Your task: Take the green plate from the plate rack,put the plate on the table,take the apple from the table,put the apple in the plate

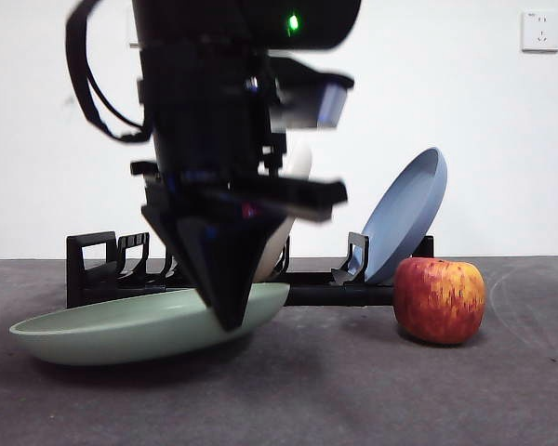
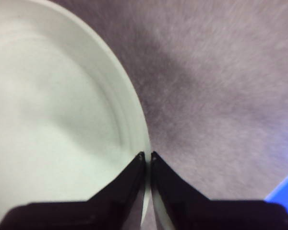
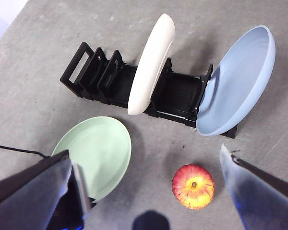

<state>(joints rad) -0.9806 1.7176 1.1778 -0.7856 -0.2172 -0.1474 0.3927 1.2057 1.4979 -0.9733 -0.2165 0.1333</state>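
Front view: left pincer on green plate

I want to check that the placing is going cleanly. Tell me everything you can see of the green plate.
The green plate is round, shallow, matte pale sage green with a raised rim. It is held face up, tilted, low over the table, in front of the plate rack, left of the apple and apart from it. The left gripper is shut on its rim, that side slightly raised.

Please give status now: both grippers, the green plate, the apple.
Left gripper shut on green plate rim, plate low over the table. Right gripper open, above the scene. Apple on table, untouched.
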